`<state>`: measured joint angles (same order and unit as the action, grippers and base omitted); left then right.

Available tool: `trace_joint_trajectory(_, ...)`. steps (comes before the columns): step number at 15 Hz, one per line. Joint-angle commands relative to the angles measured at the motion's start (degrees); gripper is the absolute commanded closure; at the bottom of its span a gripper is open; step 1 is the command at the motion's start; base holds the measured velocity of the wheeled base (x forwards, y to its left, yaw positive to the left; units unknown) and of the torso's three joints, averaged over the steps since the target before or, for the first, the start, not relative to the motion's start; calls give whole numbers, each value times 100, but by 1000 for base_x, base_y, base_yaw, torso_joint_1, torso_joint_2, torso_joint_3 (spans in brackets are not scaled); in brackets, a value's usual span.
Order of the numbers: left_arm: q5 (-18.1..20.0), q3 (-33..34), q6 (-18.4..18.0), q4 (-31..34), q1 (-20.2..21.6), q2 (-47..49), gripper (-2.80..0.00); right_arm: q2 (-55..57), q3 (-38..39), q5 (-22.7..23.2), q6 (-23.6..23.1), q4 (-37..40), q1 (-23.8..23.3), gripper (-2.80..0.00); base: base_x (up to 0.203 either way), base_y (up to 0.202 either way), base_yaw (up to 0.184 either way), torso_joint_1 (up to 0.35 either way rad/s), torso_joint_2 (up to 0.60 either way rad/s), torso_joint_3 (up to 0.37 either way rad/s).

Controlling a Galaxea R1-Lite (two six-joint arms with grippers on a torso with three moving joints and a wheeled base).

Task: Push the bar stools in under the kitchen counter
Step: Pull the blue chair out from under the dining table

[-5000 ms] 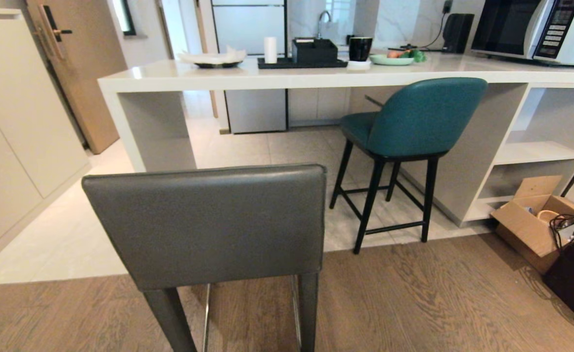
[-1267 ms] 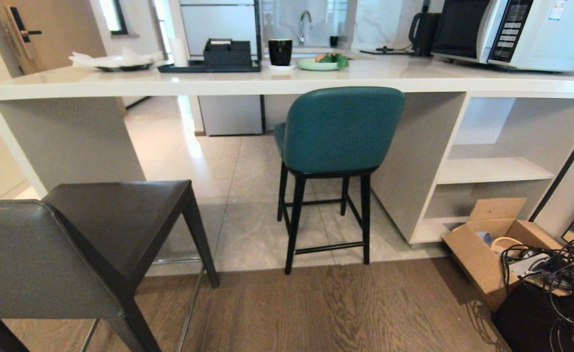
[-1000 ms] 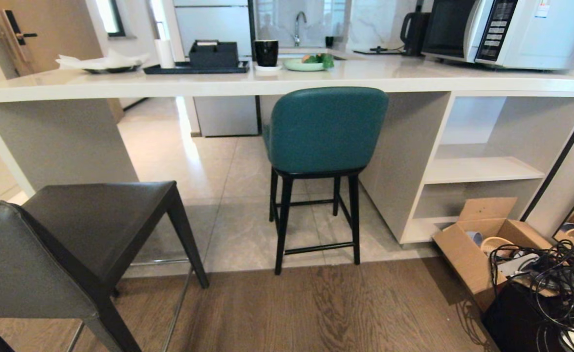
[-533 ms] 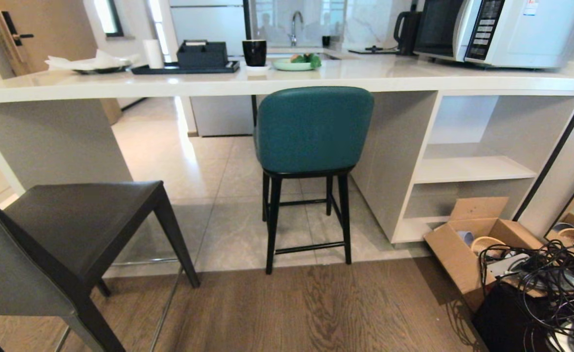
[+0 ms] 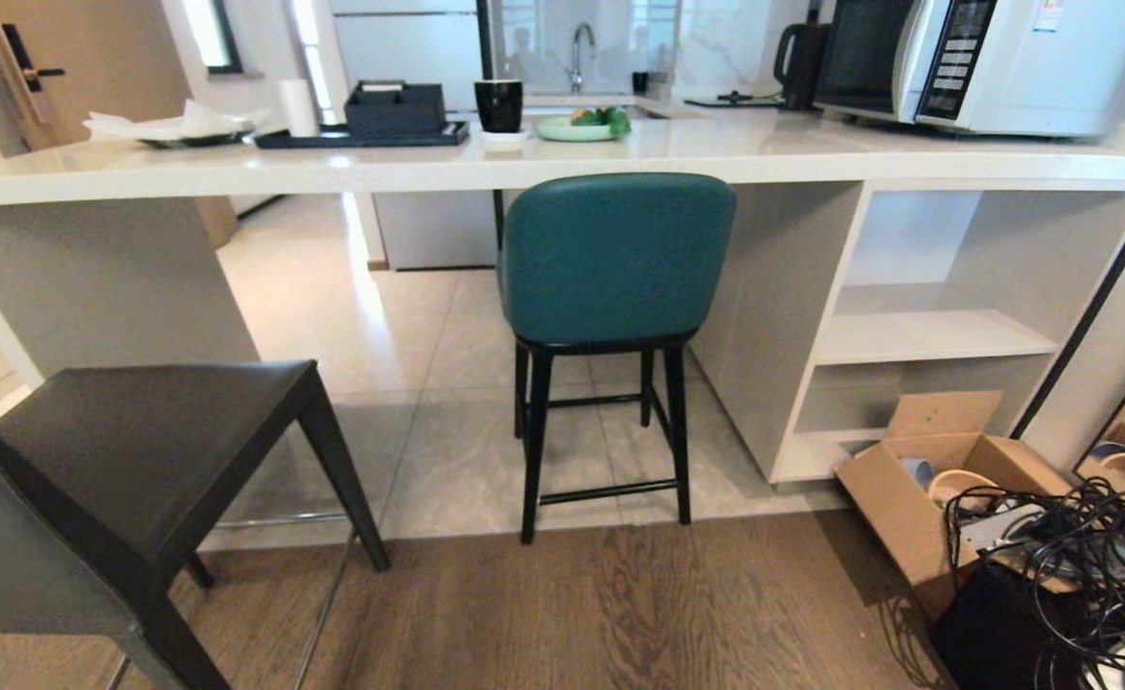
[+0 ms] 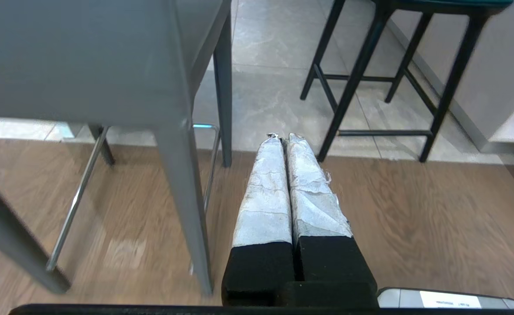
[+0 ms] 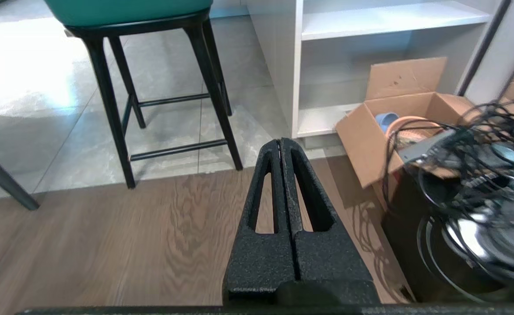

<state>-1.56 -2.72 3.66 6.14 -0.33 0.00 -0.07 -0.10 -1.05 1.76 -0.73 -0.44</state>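
Observation:
The teal bar stool (image 5: 615, 259) with black legs stands straight ahead, its back in front of the edge of the off-white kitchen counter (image 5: 716, 158). The dark grey bar stool (image 5: 131, 460) stands at the lower left, out from the counter and turned at an angle. Neither arm shows in the head view. In the left wrist view my left gripper (image 6: 283, 138) is shut and empty, beside the grey stool's leg (image 6: 182, 192). In the right wrist view my right gripper (image 7: 280, 142) is shut and empty above the wood floor, short of the teal stool's legs (image 7: 108, 105).
An open cardboard box (image 5: 917, 489) and a tangle of black cables (image 5: 1070, 575) lie at the lower right by the white shelving (image 5: 927, 335). On the counter stand a microwave (image 5: 984, 57), a black cup (image 5: 498, 103), a tray (image 5: 361, 134) and a green plate (image 5: 572, 126).
The whole view has swung to the right: the teal stool has come to the middle and the grey stool has slid to the lower left. Over the last half second the view has barely shifted.

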Motion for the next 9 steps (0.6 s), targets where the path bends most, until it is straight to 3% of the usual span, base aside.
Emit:
trace_joint_trajectory(1,-2,-1,3,1,-2,3,0,7,0,-1,0,-6,0,0,194,-1,0,3,-2,2)
trace_joint_trajectory(9,-2,-1,3,1,-2,9,0,7,1,-1,-9,-6,0,0,194,0,1,2,2,1)
